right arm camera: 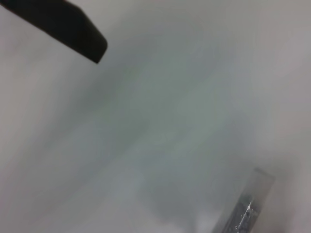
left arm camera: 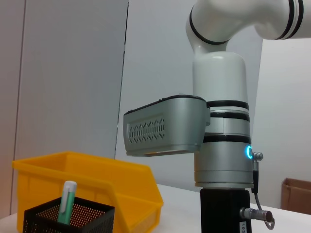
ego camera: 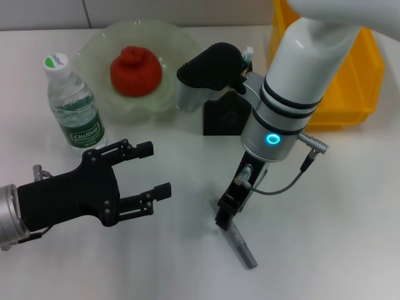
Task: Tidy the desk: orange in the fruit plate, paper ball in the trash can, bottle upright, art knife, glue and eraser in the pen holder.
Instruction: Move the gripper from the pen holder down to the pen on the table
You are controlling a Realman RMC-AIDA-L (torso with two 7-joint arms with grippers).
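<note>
A grey art knife (ego camera: pixel 242 247) lies flat on the white desk, also seen in the right wrist view (right arm camera: pixel 243 211). My right gripper (ego camera: pixel 228 214) points down at the knife's upper end. My left gripper (ego camera: pixel 159 169) hovers open and empty at the lower left. The bottle (ego camera: pixel 75 103) stands upright beside the green fruit plate (ego camera: pixel 172 47), which holds the reddish orange (ego camera: pixel 134 72). The black mesh pen holder (ego camera: pixel 224 119) (left arm camera: pixel 82 216) is partly hidden by my right arm, and a green-white glue stick (left arm camera: pixel 67 200) stands in it. The eraser and paper ball are out of view.
A yellow bin (ego camera: pixel 359 81) (left arm camera: pixel 97 182) stands at the back right, behind the pen holder. My right arm's white forearm (ego camera: pixel 300 81) leans over the pen holder. Bare desk lies between the two grippers and along the front edge.
</note>
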